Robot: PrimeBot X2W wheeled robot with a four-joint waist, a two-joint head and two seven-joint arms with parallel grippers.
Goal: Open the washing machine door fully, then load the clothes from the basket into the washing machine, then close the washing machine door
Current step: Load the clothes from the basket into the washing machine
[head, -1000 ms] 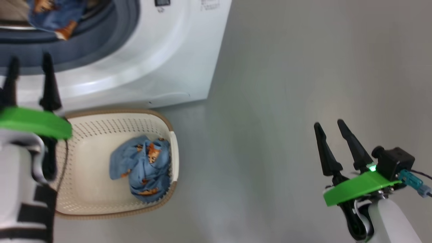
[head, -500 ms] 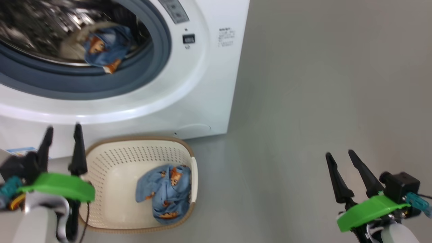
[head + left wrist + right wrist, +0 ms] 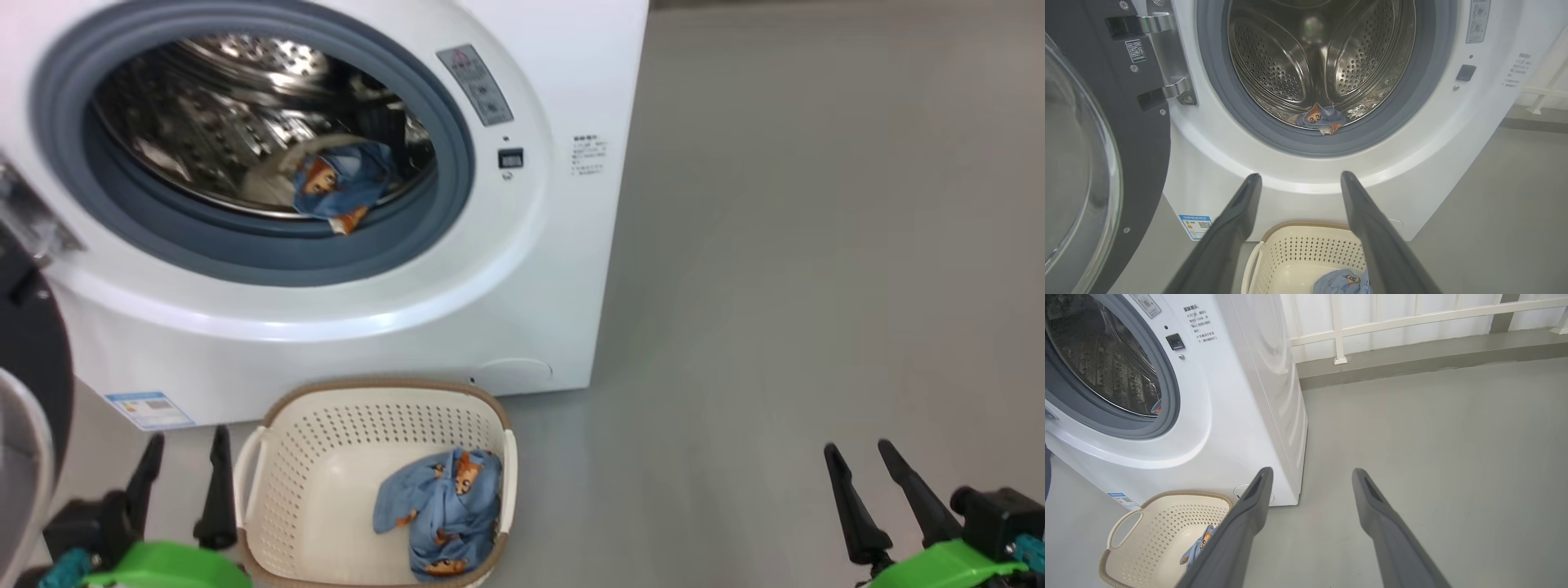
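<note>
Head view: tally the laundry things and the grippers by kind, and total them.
washing machine: 1
washing machine door: 1
basket: 1
clothes bundles: 2, drum bundle and basket bundle
grippers: 2, left gripper and right gripper
Total: 7

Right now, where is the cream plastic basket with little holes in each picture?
Head view: cream perforated plastic basket, bottom, left of centre.
Left wrist view: basket, bottom centre.
Right wrist view: basket, bottom left.
Shared landmark: blue label sticker low on the white washing machine.
</note>
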